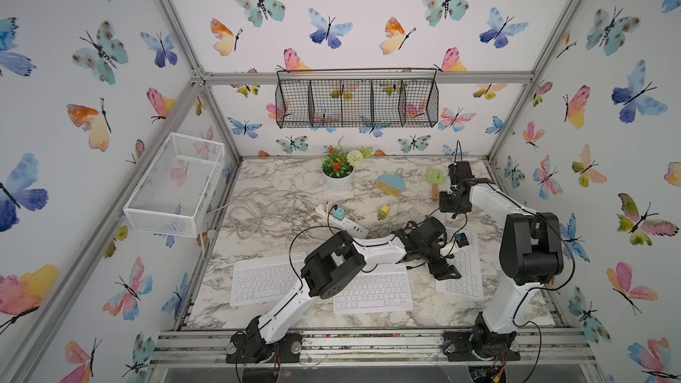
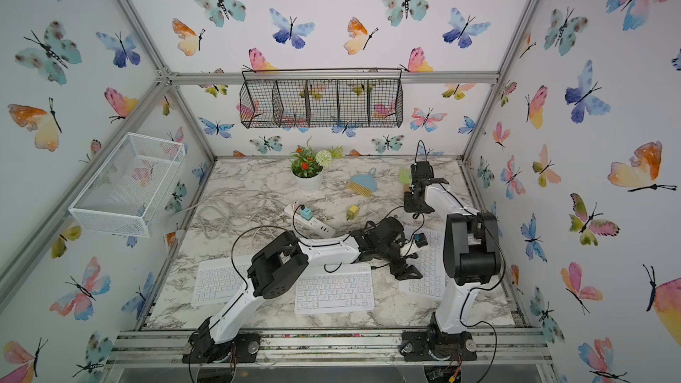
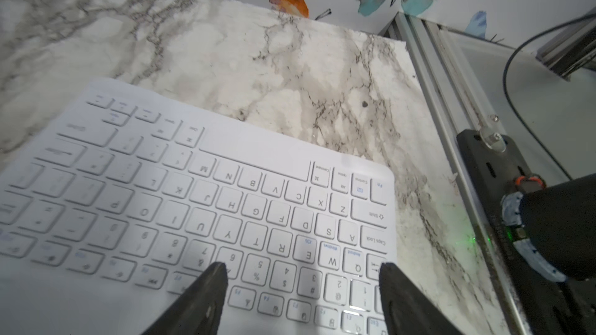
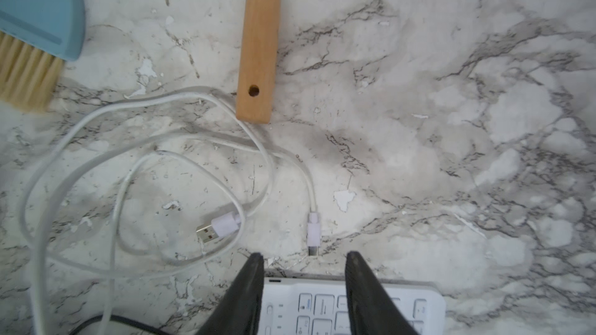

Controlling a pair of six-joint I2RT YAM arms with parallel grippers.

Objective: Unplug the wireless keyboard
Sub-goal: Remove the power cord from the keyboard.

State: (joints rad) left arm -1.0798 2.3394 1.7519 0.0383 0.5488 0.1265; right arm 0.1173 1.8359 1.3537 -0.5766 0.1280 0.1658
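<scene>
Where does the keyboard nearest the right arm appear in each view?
Both top views: the keyboard lies turned sideways, rightmost of three.
Left wrist: it spreads directly beneath the open left claw.
Right wrist: only its end shows, beneath the open right claw, near a loose USB-C plug.
Shared landmark: the green wooden-handled tool, beyond the keyboard's far end in top and right wrist views; absent from the left wrist view.

On the white keyboard (image 3: 193,207) in the left wrist view, I read, upside down, key legends Q–P, A–L, Z–M and digits 1–9, plus Caps Lock, Shift, Fn, Control, Option, Command, Android and Windows.
</scene>
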